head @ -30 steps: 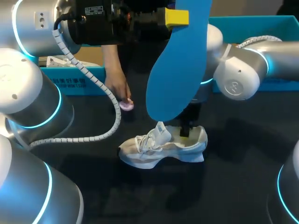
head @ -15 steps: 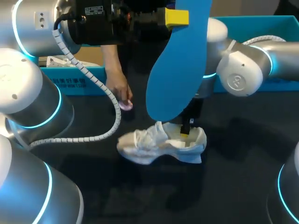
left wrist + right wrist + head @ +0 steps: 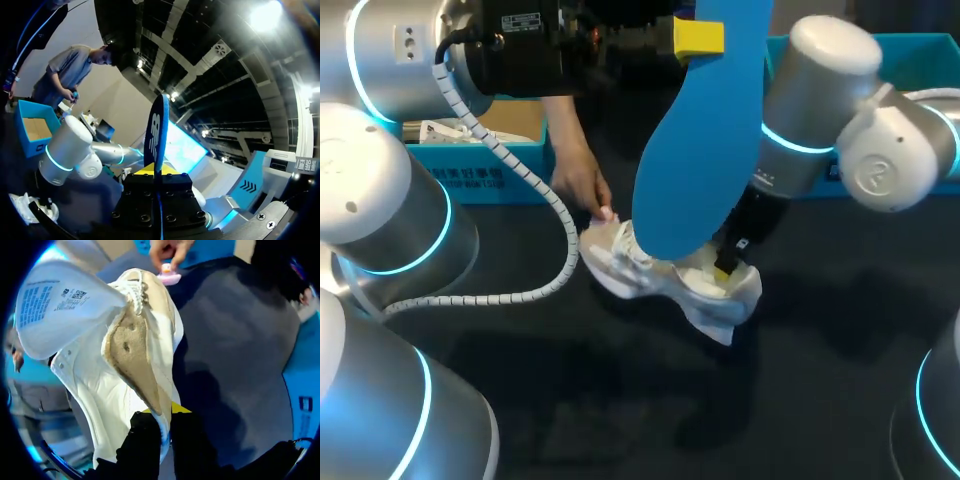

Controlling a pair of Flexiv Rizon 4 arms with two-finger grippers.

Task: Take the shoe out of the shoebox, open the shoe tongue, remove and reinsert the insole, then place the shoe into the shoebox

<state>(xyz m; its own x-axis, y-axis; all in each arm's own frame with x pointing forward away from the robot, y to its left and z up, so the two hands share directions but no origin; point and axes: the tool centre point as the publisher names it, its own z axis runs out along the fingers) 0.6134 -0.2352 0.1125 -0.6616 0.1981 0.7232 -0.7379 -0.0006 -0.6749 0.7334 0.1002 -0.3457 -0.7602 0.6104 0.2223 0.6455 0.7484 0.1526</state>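
White lace-up sneaker [image 3: 665, 278] tipped up at the heel by the right gripper [image 3: 725, 268], while a blue foam insole [image 3: 705, 150] is held high by the left gripper [image 3: 710, 38].

A second ago the sneaker lay flat on the black table [image 3: 820, 380]. It has since been raised and turned, its heel wall clamped between the right fingers. A person's hand [image 3: 582, 185], earlier just apart, is now just beside its toe. The insole, pinched edge-on between the left fingers, has not shifted. In the head view the sneaker's middle is hidden behind the insole, and sole contact with the table cannot be told. In the right wrist view the tongue [image 3: 60, 305] is seen pulled open. A small pink object [image 3: 169, 277] in the hand cannot be identified. The teal cardboard shoebox [image 3: 480, 170] stands well behind the sneaker, partly covered by the left arm.
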